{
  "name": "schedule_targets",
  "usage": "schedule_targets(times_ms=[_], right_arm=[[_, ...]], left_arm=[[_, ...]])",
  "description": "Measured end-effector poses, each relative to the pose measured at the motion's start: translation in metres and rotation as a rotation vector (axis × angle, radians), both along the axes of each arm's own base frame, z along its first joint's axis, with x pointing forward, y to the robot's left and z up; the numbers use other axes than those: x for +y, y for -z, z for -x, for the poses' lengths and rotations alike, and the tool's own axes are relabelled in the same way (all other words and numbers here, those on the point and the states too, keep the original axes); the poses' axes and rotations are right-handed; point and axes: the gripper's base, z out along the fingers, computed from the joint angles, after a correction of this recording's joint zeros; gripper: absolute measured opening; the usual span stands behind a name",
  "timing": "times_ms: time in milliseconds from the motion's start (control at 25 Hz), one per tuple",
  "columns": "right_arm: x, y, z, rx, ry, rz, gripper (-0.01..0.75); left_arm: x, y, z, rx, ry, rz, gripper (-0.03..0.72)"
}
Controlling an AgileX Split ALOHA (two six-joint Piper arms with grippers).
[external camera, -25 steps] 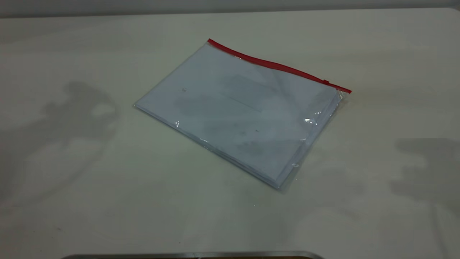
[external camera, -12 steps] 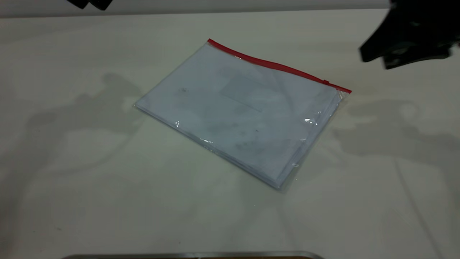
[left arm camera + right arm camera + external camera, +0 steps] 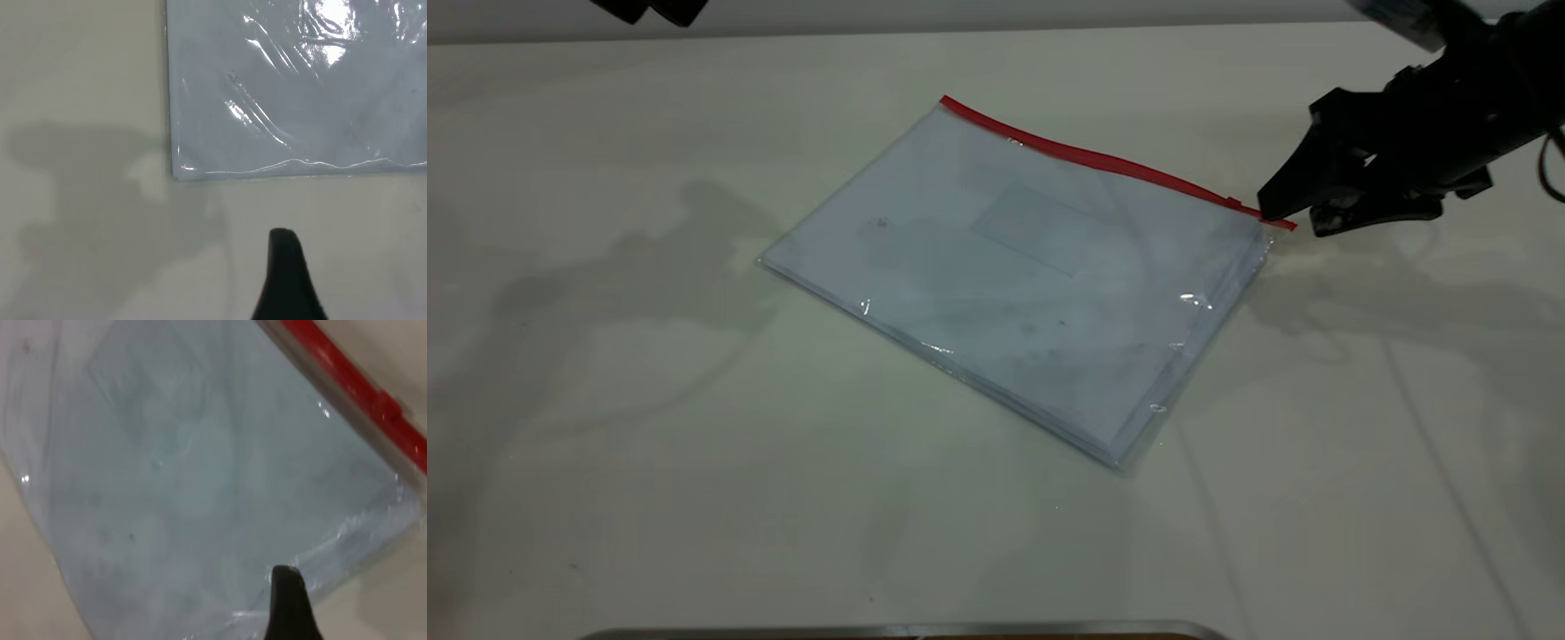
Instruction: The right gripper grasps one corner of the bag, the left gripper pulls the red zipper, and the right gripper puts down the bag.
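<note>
One flat clear plastic document pouch, the bag (image 3: 1032,276), lies flat on the pale table (image 3: 694,444), skewed to the table edges. Thin bright red zipper strip (image 3: 1103,162) runs along its far long edge. Small red slider tab (image 3: 1233,204) sits near the right end of that strip, so my read is the zip is closed and must be pulled toward the left end.

Right gripper (image 3: 1294,220), black wedge jaws on a boxy black body, is low over the table at the clear corner of the bag (image 3: 1276,229) where the red strip ends. Jaws look spread, tips either side of that corner; contact can't be confirmed. Likely reason for that spot: pinning the corner beside the slider gives the zip pull something to work against.

Left gripper (image 3: 649,9), black pointed jaws, is at the far-left edge of the exterior view, well apart from the bag; its jaws are open.

Contents: stack of white papers (image 3: 200,487), faint rectangular label patch (image 3: 1034,229) on top. Nothing outside the pouch.
</note>
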Motion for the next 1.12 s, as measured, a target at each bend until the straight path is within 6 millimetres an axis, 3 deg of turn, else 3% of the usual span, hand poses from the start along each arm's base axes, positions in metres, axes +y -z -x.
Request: schedule_targets(times_ms=[200,440,720,1120], right_arm=[[0.000,0.015,-0.017,-0.021,-0.020,0.001,0.545],[-0.004,0.030,-0.021,-0.005,-0.020,0.012,0.545],[-0.030,0.030,-0.022,-0.005,0.017,-0.002,0.545],[-0.016,0.051,-0.013,-0.043,-0.088,-0.180,0.547]], left_arm=[[0.000,0.000,0.000,0.001,-0.003,0.002,0.580],[0.000,0.000,0.000,0.000,-0.004,0.003,0.580],[0.000,0.000,0.000,-0.001,-0.008,0.003,0.580],[-0.002,-0.002,-0.002,-0.009,-0.033,0.034,0.580]])
